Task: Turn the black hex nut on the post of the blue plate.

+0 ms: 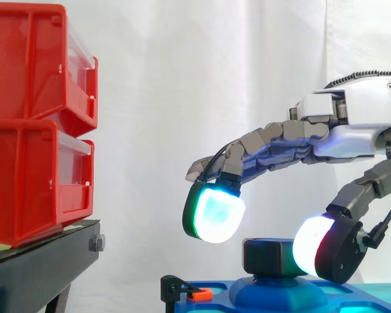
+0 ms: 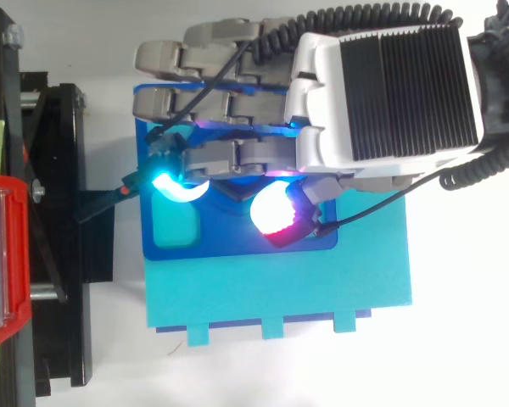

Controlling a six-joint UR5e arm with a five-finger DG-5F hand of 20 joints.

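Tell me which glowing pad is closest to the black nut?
The white-and-red thumb pad, right beside the nut; the green pad hangs higher, apart.

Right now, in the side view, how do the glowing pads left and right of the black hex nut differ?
The left pad glows cyan, green-rimmed; the right pad glows white, red-rimmed. The left pad hangs above the black hex nut, apart from it; the right pad sits lower, seemingly against its side. Both belong to the hand.
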